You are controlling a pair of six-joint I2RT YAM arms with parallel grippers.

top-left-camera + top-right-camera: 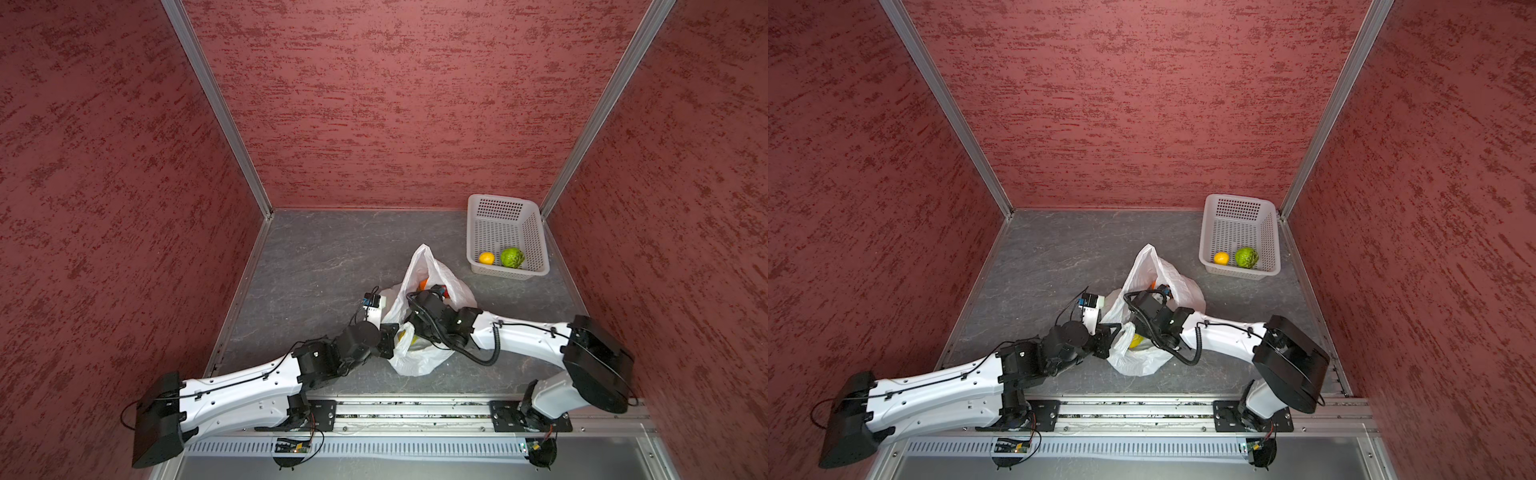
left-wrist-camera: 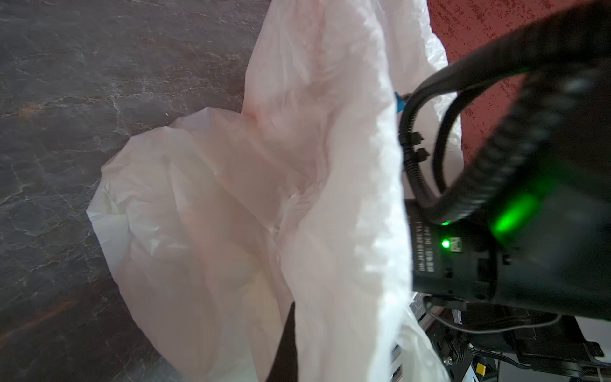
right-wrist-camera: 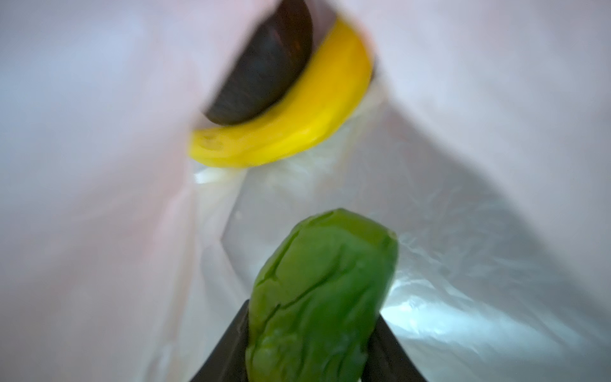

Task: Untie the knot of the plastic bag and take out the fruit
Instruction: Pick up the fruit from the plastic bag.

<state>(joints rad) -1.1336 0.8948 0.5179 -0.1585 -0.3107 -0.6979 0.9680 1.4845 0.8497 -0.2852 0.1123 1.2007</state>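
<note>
Gripping green fruit (image 3: 317, 297) between right fingers (image 3: 231, 347), lower centre of frame, inside bag (image 3: 479, 148); pinching bag with left fingers (image 2: 284, 340).

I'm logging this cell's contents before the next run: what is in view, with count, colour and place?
plastic bag: one, white, table centre, mouth open
basket: one, white, perforated, far right corner
orange-yellow fruit: one, in the basket
bumpy green fruit: one, beside it in the basket
banana: one, yellow, inside the bag
dark fruit: one, blackish, against the banana
creased green fruit: one, inside the bag
orange fruit: one, at the bag's mouth
table: one, grey marbled
walls: three, red
arms: two, white and black, from the near edge
left tool: shut, at the bag's left edge
right tool: inside the bag, closed on the creased green fruit
</note>
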